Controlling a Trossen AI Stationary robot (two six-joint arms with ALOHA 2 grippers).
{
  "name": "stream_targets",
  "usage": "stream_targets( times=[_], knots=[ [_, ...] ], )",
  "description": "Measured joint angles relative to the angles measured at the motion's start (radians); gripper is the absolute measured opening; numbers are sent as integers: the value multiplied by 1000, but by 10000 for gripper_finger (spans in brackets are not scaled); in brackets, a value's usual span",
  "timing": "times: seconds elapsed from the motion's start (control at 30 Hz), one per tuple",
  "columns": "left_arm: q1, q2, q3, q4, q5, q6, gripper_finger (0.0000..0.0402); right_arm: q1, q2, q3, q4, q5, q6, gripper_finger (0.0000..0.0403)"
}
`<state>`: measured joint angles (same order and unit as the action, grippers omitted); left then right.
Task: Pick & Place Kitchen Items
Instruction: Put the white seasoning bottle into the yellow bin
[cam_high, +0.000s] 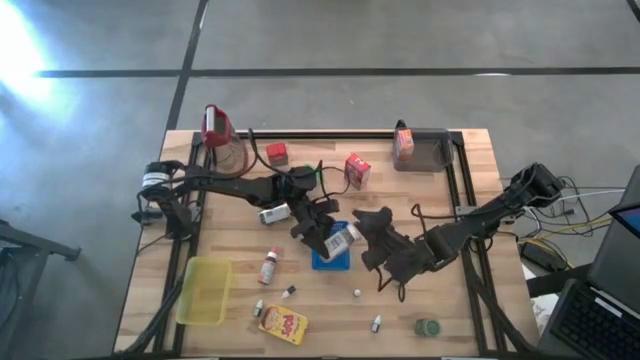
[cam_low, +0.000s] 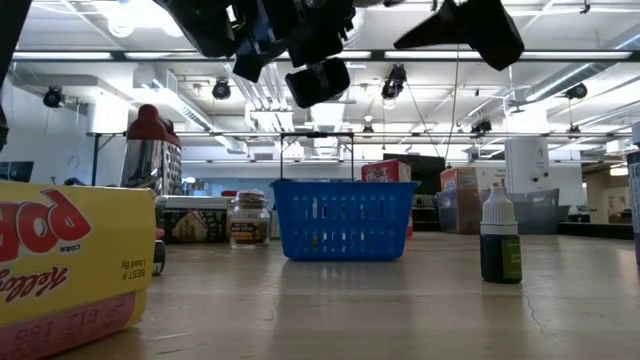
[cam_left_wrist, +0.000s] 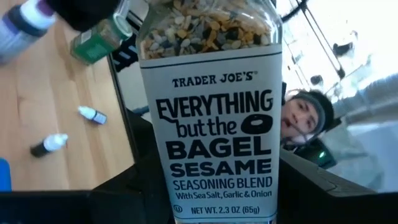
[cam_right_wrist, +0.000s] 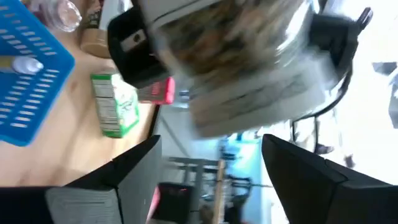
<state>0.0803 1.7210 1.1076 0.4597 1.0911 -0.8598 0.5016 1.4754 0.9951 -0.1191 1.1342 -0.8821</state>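
The table (cam_high: 330, 300) is seen from straight overhead and level from its edge; the blue basket (cam_low: 343, 218) is shared, while the seasoning jar (cam_left_wrist: 208, 112) is viewed close by both wrists.

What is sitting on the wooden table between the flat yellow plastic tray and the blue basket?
From above, a small red-labelled bottle lies on the wood between the yellow tray and the blue perforated basket. A tiny white-capped dropper bottle lies just below that line.
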Motion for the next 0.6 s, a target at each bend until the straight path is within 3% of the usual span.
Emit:
stream_targets(
  times=[0.17, 0.33, 0.47, 0.6],
  knots=[
    [-7, 0, 0, -6, -6, 187, 222, -1, -49, 0, -277, -2, 358, 274],
    [-19, 0, 0, -8, -126, 443, 222, -1, -126, 0, -596, -84, 793, 256],
    [-41, 0, 0, -15, -321, 705, 222, -1, -195, -11, -691, -222, 1005, 239],
    [-72, 0, 0, -16, -615, 917, 222, 3, -268, -52, -666, -308, 1045, 222]
  ],
)
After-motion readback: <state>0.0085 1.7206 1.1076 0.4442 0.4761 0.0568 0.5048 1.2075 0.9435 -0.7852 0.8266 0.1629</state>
